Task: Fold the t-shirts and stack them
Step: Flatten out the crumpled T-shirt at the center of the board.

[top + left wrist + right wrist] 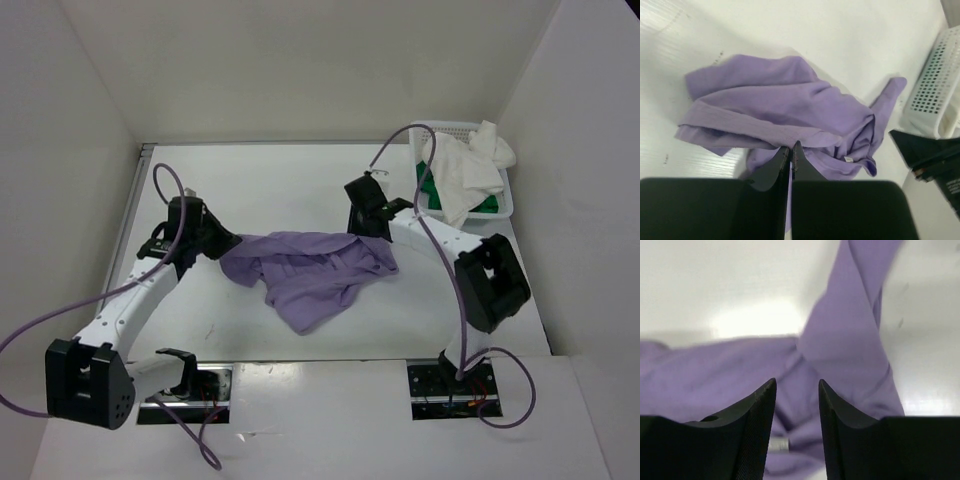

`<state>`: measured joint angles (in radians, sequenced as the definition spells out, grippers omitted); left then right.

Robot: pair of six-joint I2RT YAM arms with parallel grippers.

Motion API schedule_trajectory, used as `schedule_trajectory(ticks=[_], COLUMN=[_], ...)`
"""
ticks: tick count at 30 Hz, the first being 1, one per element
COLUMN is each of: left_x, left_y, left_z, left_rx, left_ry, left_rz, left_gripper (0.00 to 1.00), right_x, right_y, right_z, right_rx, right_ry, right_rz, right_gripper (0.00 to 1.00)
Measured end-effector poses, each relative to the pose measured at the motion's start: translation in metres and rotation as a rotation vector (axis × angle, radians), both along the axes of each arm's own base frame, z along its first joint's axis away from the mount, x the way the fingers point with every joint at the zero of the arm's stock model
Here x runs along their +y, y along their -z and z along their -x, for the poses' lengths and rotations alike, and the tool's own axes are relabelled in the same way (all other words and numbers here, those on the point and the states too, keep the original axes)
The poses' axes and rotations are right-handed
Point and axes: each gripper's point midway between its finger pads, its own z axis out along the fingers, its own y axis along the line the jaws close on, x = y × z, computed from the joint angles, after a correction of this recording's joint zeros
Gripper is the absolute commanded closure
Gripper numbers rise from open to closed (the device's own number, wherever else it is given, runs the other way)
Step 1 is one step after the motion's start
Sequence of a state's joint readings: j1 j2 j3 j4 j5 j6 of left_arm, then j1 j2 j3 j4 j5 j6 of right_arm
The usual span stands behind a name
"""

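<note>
Spreading the lavender t-shirt (310, 275): left gripper (791, 146) pinches its hem; right gripper (797, 382), jaws parted, should next clamp the opposite edge.

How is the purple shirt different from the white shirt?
The purple shirt lies on the table; the white shirt hangs over the basket. The left end effector pinches the purple shirt's edge; no end effector touches the white shirt. Both are crumpled, not folded.
</note>
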<state>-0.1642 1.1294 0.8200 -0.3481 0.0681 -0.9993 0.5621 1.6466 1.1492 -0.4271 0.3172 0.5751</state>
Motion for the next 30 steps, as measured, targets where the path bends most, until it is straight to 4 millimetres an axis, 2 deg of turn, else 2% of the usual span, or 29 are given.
schedule_trajectory(ticks=[3,6,8,11,13,14,15,16,19,22,25,28,30], left_x=[0.008,0.017,0.026,0.038,0.043,0.044,0.044,0.044,0.043,0.044,0.048,0.062,0.076], left_y=[0.007,0.014,0.018,0.017,0.013,0.011,0.009,0.008,0.008,0.008,0.007,0.01,0.012], left_z=[-0.005,-0.013,-0.017,-0.022,-0.024,-0.026,-0.027,-0.027,-0.027,-0.027,-0.032,-0.032,-0.032], left_rx=[0.019,0.039,0.051,0.046,0.033,0.027,0.02,0.014,0.012,0.015,0.015,0.026,0.035], left_ry=[-0.002,-0.002,-0.011,-0.023,-0.022,-0.021,-0.016,-0.007,0.006,0.02,0.026,0.002,-0.025], left_rz=[-0.027,-0.038,-0.046,-0.058,-0.066,-0.068,-0.069,-0.074,-0.077,-0.093,-0.106,-0.104,-0.115], left_gripper=[1.0,1.0,1.0,1.0,1.0,1.0,1.0,1.0,1.0,1.0,1.0,1.0,1.0], right_x=[0.001,-0.003,-0.006,-0.012,-0.013,-0.013,-0.013,-0.014,-0.015,-0.013,-0.015,-0.018,-0.026], right_y=[0.004,0.014,0.026,0.05,0.063,0.066,0.069,0.071,0.065,0.046,0.004,-0.066,-0.111], right_z=[-0.034,-0.059,-0.07,-0.074,-0.077,-0.079,-0.08,-0.081,-0.084,-0.088,-0.086,-0.079,-0.063], right_rx=[-0.035,-0.048,-0.042,-0.005,0.019,0.023,0.026,0.027,0.019,-0.015,-0.075,-0.192,-0.278], right_ry=[0.027,0.053,0.061,0.062,0.055,0.053,0.054,0.055,0.068,0.078,0.086,0.105,0.126], right_rz=[0.04,0.083,0.113,0.162,0.191,0.202,0.211,0.22,0.222,0.204,0.168,0.088,0.019], right_gripper=[0.5,0.48,0.47,0.47,0.61,0.66,0.76,0.81,0.88,0.88,0.89,0.89,0.89])
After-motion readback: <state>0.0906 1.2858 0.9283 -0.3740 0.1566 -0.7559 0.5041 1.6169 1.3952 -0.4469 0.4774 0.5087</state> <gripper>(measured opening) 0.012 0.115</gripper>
